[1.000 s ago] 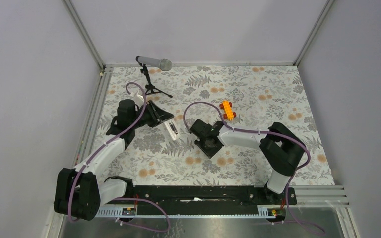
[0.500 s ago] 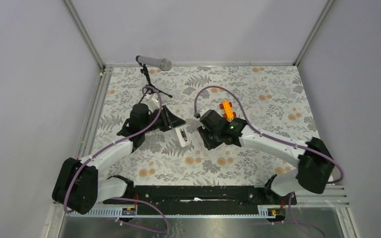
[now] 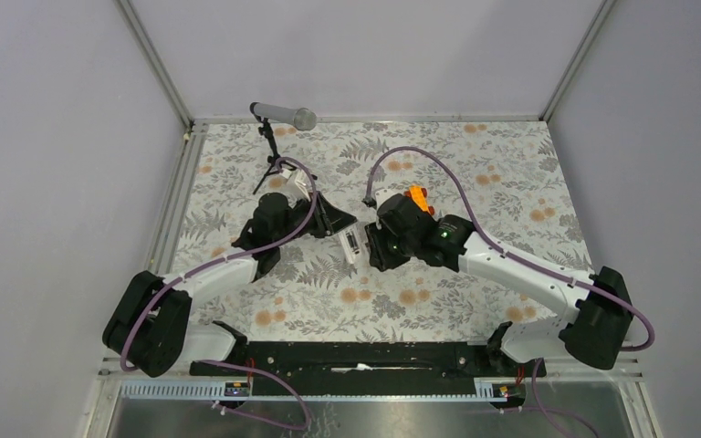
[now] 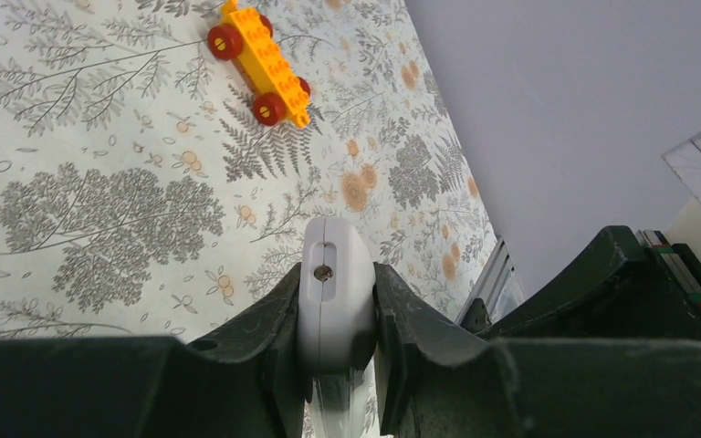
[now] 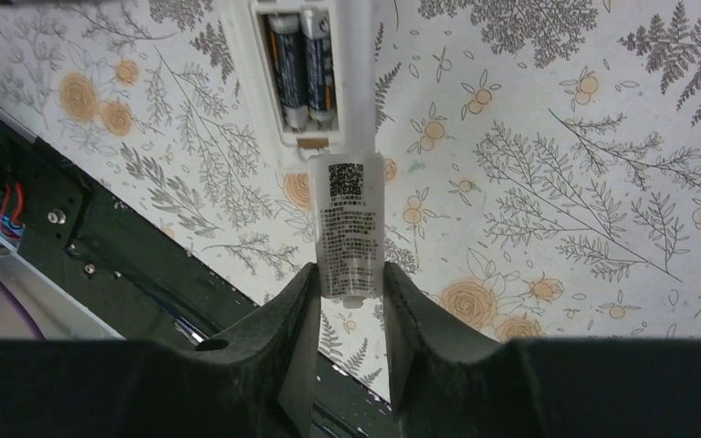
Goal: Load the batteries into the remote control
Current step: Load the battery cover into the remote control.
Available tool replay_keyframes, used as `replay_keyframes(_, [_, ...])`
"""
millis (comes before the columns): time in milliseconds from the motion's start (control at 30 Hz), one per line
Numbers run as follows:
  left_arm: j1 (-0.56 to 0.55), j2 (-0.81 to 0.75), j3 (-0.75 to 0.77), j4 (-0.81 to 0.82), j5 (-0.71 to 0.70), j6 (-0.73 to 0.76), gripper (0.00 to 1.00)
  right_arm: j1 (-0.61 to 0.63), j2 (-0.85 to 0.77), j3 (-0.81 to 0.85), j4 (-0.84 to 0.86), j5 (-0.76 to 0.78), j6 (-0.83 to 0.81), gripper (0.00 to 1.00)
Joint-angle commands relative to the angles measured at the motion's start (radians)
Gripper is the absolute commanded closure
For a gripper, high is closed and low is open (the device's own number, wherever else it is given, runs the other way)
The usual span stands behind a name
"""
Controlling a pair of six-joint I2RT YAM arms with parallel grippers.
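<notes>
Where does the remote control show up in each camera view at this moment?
Top external: remote control, picture centre, between the arms.
Left wrist: bottom centre, clamped by the left gripper.
Right wrist: top centre, batteries showing, above the cover in the right gripper.
Shared landmark: flowered tablecloth.

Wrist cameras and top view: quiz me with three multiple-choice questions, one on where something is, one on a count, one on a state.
1. Where is the orange toy car?
A) resting on the floral table
B) clamped in a gripper
C) on an arm's base

2. How many batteries lie in the open compartment of the remote control?
A) none
B) one
C) two

3. The right gripper is:
A) open and empty
B) shut on the white cover
C) shut on a battery

Answers: 1 A, it stands on its wheels on the cloth; 2 C, two dark cells lie side by side; 3 B, it pinches the labelled cover.
</notes>
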Motion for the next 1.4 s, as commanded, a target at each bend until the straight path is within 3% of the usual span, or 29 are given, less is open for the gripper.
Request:
replay_keyframes(0, [-0.023, -0.009, 0.024, 0.138, -0.04, 0.026, 1.0, -0.003, 0.038, 0.083, 0.037, -0.01, 0.052, 0.71])
replay_keyframes(867, [-0.081, -0.005, 0.043, 0.116, -0.066, -0.02, 1.0, -0.003, 0.102, 0.117, 0.056, 0.055, 0.11, 0.71])
replay_keyframes(1367, [-0.083, 0.043, 0.08, 0.058, -0.038, -0.184, 1.0, -0.003, 0.11, 0.095, 0.074, 0.092, 0.114, 0.71])
